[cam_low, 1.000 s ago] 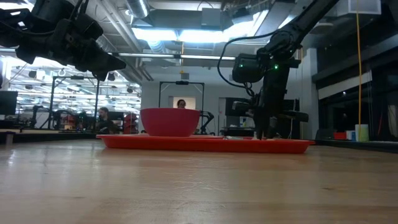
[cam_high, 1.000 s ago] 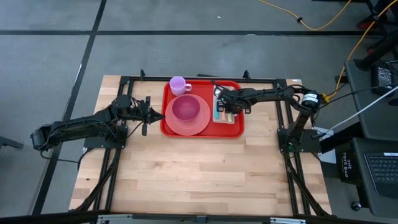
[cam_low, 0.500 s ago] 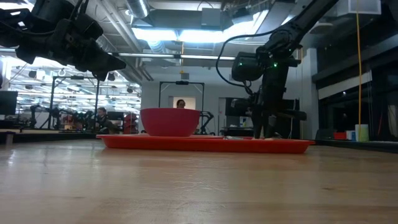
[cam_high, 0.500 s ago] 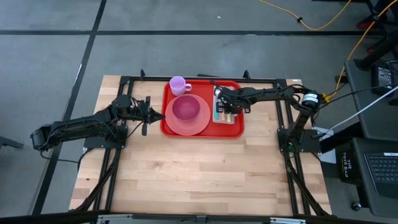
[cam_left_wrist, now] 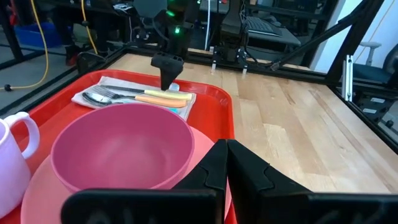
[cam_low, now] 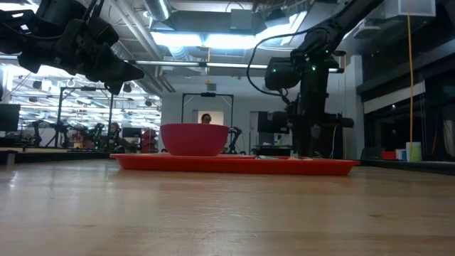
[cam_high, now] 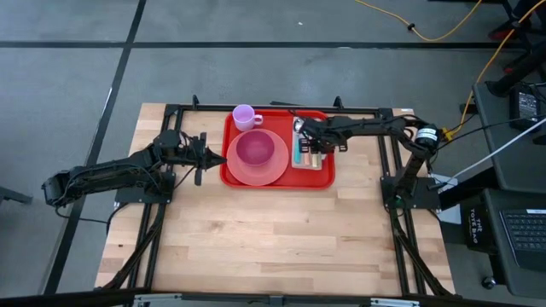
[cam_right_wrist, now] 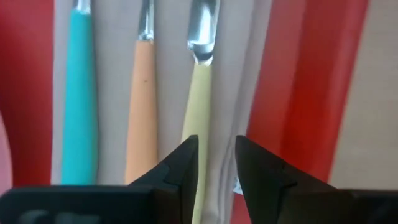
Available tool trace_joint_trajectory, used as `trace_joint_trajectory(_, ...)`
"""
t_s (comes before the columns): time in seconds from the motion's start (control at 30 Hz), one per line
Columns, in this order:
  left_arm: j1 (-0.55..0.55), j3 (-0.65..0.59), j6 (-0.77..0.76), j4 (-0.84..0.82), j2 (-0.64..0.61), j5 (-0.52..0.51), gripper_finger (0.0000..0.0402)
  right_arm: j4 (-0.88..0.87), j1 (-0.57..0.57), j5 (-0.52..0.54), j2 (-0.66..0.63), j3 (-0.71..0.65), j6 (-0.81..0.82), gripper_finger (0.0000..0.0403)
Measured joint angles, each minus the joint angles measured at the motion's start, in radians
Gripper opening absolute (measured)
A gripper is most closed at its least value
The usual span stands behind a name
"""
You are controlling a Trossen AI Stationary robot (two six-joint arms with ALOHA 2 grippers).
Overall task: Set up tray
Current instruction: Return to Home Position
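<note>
Both grippers: the right gripper [cam_right_wrist: 217, 144] hung over the cutlery end of the tray [cam_right_wrist: 317, 87], fingers a narrow gap apart and holding nothing. The left gripper [cam_left_wrist: 225, 144] waited just off the opposite edge, tips together, empty.
Directly under right gripper: the yellow knife [cam_right_wrist: 198, 93], its handle lying on the napkin [cam_right_wrist: 169, 74].
Just beside: the orange fork [cam_right_wrist: 142, 106], then the blue spoon [cam_right_wrist: 79, 93], all parallel.
Tray position: flat on the table [cam_high: 256, 239] beneath the right gripper, its rim close by on the knife's outer side.
Farther off: a pink bowl [cam_left_wrist: 121, 146] on a plate [cam_left_wrist: 37, 193], and a cup [cam_high: 244, 115], all nearer the left gripper.
Handling: probably stiff, smooth plastic, light in itself but loaded; tilting could slide the contents.
Hold: likely the raised rim, ideally at opposite edges, one gripper each.
</note>
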Motion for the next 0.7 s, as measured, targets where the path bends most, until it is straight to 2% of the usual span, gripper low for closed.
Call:
trace_joint_trajectory(0.27, 0.000, 0.000, 0.000, 0.000, 0.000, 0.000, 0.0004, -0.098, 0.005, 0.087, -0.067, 0.107, -0.098, 0.0110)
trace_joint_trajectory(0.53, 0.000, 0.000, 0.000, 0.000, 0.000, 0.000, 0.0004, -0.093, 0.053, 0.119, -0.213, 0.179, -0.347, 0.0110)
trace_joint_trajectory(0.7, 0.000, 0.000, 0.000, 0.000, 0.000, 0.000, 0.0004, -0.070, 0.073, 0.207, -0.303, 0.171, -0.546, 0.0089)
